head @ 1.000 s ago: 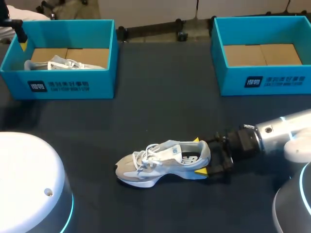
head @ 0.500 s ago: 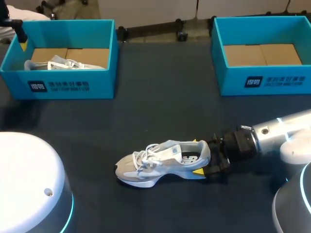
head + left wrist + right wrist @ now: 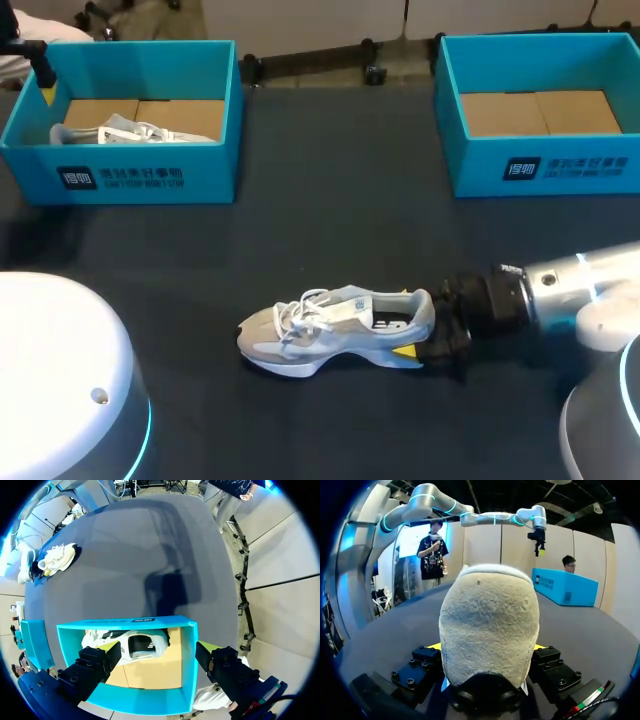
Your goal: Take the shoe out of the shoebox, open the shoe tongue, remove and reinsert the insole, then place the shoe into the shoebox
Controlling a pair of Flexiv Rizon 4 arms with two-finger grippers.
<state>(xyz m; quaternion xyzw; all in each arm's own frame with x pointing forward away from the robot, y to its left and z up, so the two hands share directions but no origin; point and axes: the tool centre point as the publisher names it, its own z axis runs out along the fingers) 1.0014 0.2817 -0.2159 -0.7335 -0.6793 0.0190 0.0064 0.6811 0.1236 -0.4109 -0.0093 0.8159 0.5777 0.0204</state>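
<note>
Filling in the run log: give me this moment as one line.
right gripper: shut on shoe heel | shoe: on table | left gripper: open, above left box

Some print can be read. The left shoebox (image 3: 120,178) and right shoebox (image 3: 565,168) each carry a dark square mark and small print on the front wall. The shoe (image 3: 335,330) bears a white logo on its dark insole.

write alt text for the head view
The right gripper grips the heel of a grey shoe on the dark table. Behind stand two blue boxes; the left box holds a second shoe, the right box only cardboard.
</note>
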